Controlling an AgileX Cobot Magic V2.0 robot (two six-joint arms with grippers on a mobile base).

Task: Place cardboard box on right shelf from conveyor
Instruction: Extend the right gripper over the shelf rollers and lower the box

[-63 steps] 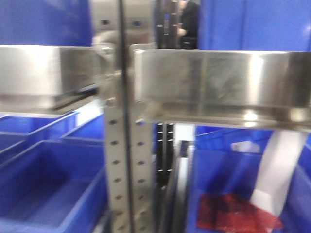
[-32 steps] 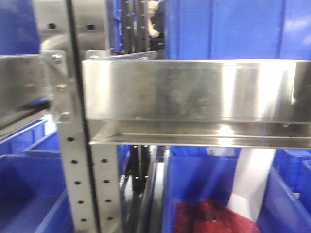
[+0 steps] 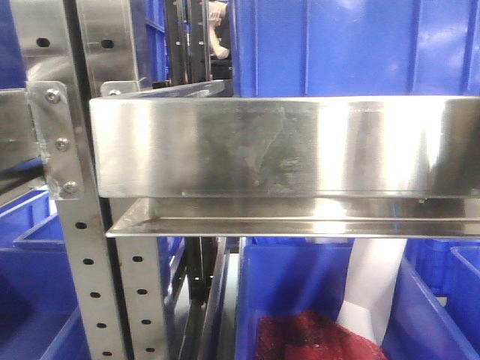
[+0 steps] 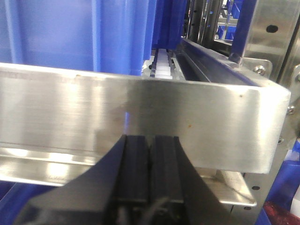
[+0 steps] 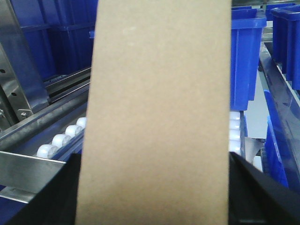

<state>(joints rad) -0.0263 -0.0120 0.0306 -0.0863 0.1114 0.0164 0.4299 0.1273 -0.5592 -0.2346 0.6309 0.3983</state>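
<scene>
Right fingers (image 5: 262,197) clamp the cardboard box (image 5: 159,108) from both sides, holding it upright close over a row of white rollers (image 5: 61,140). Left fingers (image 4: 136,159) are pressed together, empty, just before the left shelf (image 4: 140,112) and its tall front lip. Blue bins (image 3: 337,45) stand on that shelf.

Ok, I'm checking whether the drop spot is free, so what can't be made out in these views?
Front view: the tall lip of the right shelf hides its floor.
Right wrist: the cardboard box fills the middle, hiding what lies behind it.
Left wrist: the left gripper covers part of a steel lip.
The conveyor shows in no view.
</scene>
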